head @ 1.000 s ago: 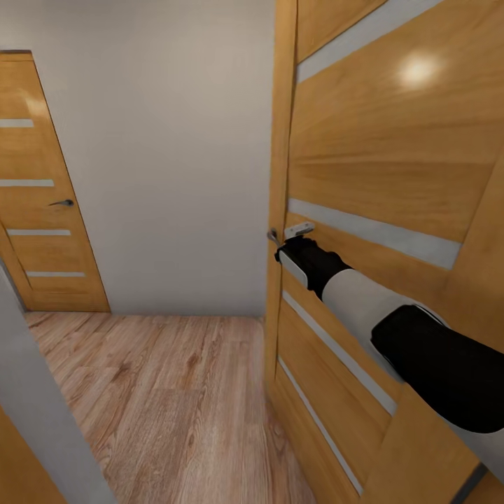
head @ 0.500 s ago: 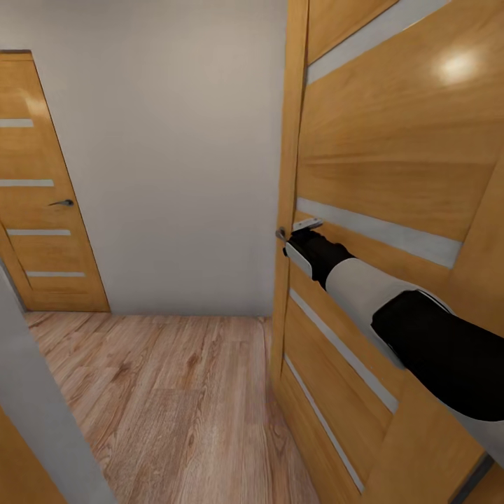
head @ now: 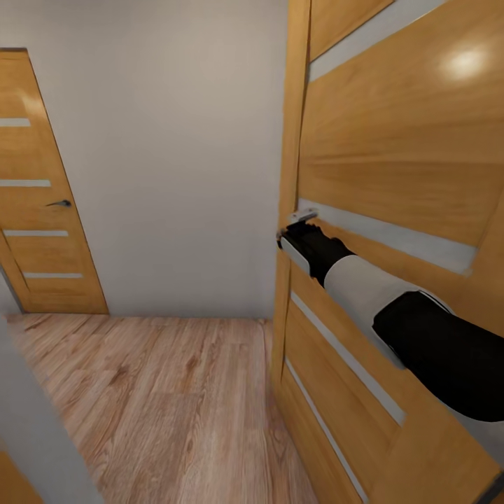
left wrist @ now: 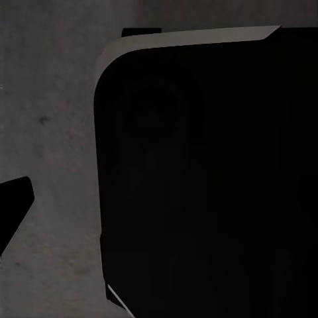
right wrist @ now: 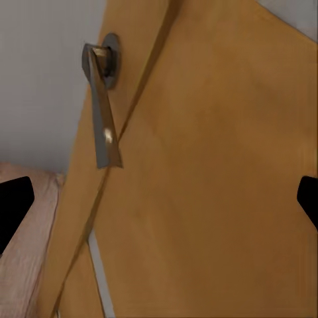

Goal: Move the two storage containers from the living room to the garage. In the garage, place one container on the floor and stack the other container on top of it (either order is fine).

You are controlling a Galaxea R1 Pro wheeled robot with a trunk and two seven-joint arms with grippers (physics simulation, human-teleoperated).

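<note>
Neither orange-red storage container is in view. My right arm reaches forward to the edge of a light wood door (head: 392,154) with grey strips. My right gripper (head: 297,224) is at the door's lever handle (right wrist: 103,112), which stays off to one side of it. In the right wrist view the right gripper (right wrist: 159,205) is open, its black fingertips (right wrist: 13,205) wide apart over the bare door face. Of my left gripper (left wrist: 159,205) one black fingertip (left wrist: 12,202) shows at the picture's edge; a black rounded body (left wrist: 199,179) covers the other side.
I am in a small hallway with a light wood plank floor (head: 161,392) and a cream-grey wall (head: 175,140) ahead. A second, closed wood door (head: 35,210) stands at the left. A grey upright edge (head: 35,434) crosses the lower left corner.
The door's edge has swung a little to the right, away from me, and my right gripper has gone with it. The view has shifted slightly in the last half second.
</note>
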